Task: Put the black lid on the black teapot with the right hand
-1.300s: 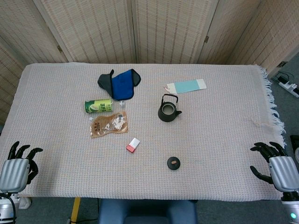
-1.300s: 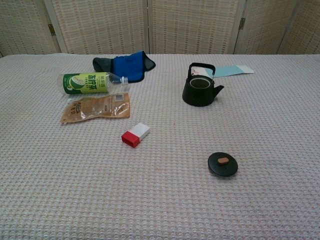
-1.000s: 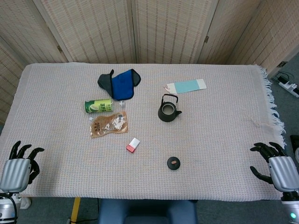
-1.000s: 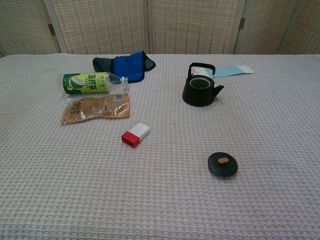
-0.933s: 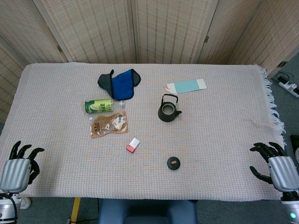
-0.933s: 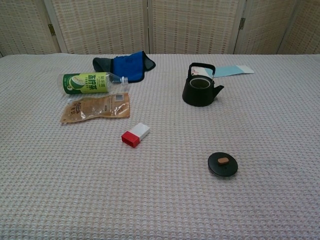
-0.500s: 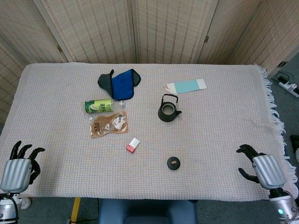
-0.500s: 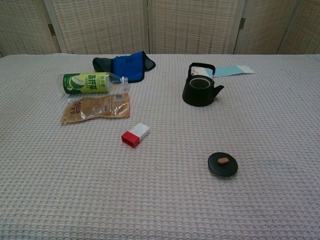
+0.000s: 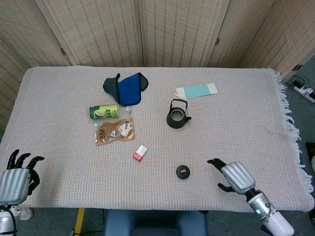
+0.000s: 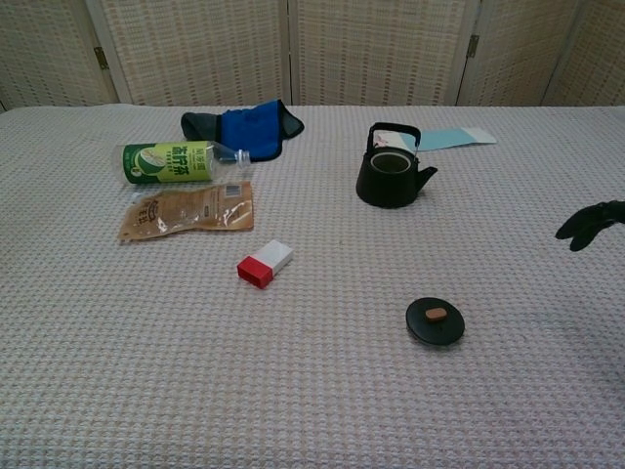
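The black lid [image 9: 183,172] [image 10: 436,321] with a brown knob lies flat on the cloth near the front edge. The black teapot [image 9: 177,117] [image 10: 393,177] stands upright and uncovered farther back, handle raised. My right hand [image 9: 234,177] [image 10: 590,224] hovers over the cloth to the right of the lid, fingers spread, holding nothing. My left hand [image 9: 15,181] stays at the front left corner, above the cloth, fingers apart and empty; the chest view does not show it.
A red-and-white small box [image 9: 140,153] lies left of the lid. A brown snack pouch [image 9: 115,131], a green bottle [image 9: 104,111] on its side and a blue-and-grey cloth [image 9: 127,87] occupy the left back. A light blue card [image 9: 197,90] lies behind the teapot.
My right hand has moved left from the table's right front corner toward the lid and now shows in the chest view. The left hand has barely shifted.
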Controlling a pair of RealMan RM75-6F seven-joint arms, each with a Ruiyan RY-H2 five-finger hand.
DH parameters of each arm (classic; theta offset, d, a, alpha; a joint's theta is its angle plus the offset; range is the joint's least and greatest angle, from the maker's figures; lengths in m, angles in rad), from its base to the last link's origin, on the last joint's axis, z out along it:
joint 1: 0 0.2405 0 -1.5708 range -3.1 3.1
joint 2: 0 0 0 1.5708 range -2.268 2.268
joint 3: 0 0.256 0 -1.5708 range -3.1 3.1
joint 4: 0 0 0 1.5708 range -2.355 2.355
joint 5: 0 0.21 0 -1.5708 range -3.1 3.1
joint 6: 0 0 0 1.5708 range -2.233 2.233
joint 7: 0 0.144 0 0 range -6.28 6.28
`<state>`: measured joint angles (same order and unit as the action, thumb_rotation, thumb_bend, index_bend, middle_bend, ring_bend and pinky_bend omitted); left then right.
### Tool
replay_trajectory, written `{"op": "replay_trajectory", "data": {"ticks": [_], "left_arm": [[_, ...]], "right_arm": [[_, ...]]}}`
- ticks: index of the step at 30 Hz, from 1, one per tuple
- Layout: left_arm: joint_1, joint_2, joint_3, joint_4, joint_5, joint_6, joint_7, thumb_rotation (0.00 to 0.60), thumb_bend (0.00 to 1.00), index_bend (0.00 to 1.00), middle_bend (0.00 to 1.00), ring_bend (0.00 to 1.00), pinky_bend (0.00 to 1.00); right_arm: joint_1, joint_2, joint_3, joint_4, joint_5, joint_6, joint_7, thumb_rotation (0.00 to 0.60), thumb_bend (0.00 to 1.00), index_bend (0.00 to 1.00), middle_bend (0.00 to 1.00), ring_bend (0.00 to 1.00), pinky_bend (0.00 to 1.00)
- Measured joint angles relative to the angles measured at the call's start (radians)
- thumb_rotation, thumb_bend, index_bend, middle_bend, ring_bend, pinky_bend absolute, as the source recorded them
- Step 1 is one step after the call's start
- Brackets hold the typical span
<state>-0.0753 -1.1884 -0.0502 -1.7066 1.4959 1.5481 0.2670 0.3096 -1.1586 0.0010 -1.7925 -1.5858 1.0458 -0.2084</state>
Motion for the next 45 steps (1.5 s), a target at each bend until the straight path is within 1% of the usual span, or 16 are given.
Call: {"op": "replay_trajectory", "data": {"ticks": [5,10,12,17,23,31,35,40,45], "left_arm": [[0.000,0.001,0.000,0.003,-0.007,-0.006,-0.002,0.600,0.34,0.33,0.18,0.16,0.05],[0.000,0.002,-0.001,0.008,-0.013,-0.011,-0.005,0.600,0.34,0.35,0.18,0.16,0.05],[0.000,0.002,-0.001,0.009,-0.014,-0.014,-0.007,0.600,0.34,0.37,0.18,0.16,0.05],[-0.001,-0.003,-0.002,0.017,-0.017,-0.019,-0.011,0.600,0.34,0.37,0.18,0.16,0.05],[-0.001,-0.005,-0.002,0.023,-0.016,-0.017,-0.018,0.600,0.34,0.37,0.18,0.16,0.05],[0.001,-0.005,-0.002,0.028,-0.014,-0.015,-0.027,0.600,0.34,0.37,0.18,0.16,0.05],[0.003,-0.003,-0.002,0.030,-0.013,-0.012,-0.032,0.600,0.34,0.37,0.18,0.16,0.05],[0.004,-0.004,-0.002,0.033,-0.012,-0.012,-0.036,0.600,0.34,0.37,0.18,0.16,0.05],[0.003,-0.005,-0.001,0.034,-0.013,-0.015,-0.036,0.600,0.34,0.37,0.18,0.16,0.05]], "right_arm": [[0.076,-0.072,0.026,-0.023,0.073,-0.091,-0.080,0.600,0.27,0.15,0.24,0.87,0.84],[0.126,-0.113,0.035,-0.025,0.123,-0.149,-0.145,0.600,0.27,0.11,0.16,0.85,0.84],[0.143,-0.128,0.037,-0.025,0.141,-0.169,-0.178,0.600,0.27,0.10,0.15,0.85,0.84],[0.180,-0.163,0.039,-0.018,0.202,-0.199,-0.264,0.600,0.27,0.09,0.15,0.85,0.84],[0.217,-0.207,0.042,0.001,0.284,-0.209,-0.345,0.600,0.27,0.10,0.16,0.85,0.84],[0.257,-0.249,0.038,0.028,0.357,-0.217,-0.409,0.600,0.27,0.16,0.22,0.85,0.84],[0.280,-0.278,0.037,0.041,0.392,-0.211,-0.435,0.600,0.27,0.20,0.24,0.85,0.84],[0.296,-0.289,0.028,0.046,0.415,-0.199,-0.458,0.600,0.27,0.25,0.25,0.86,0.84],[0.307,-0.302,0.017,0.051,0.428,-0.178,-0.470,0.600,0.27,0.28,0.27,0.86,0.84]]}}
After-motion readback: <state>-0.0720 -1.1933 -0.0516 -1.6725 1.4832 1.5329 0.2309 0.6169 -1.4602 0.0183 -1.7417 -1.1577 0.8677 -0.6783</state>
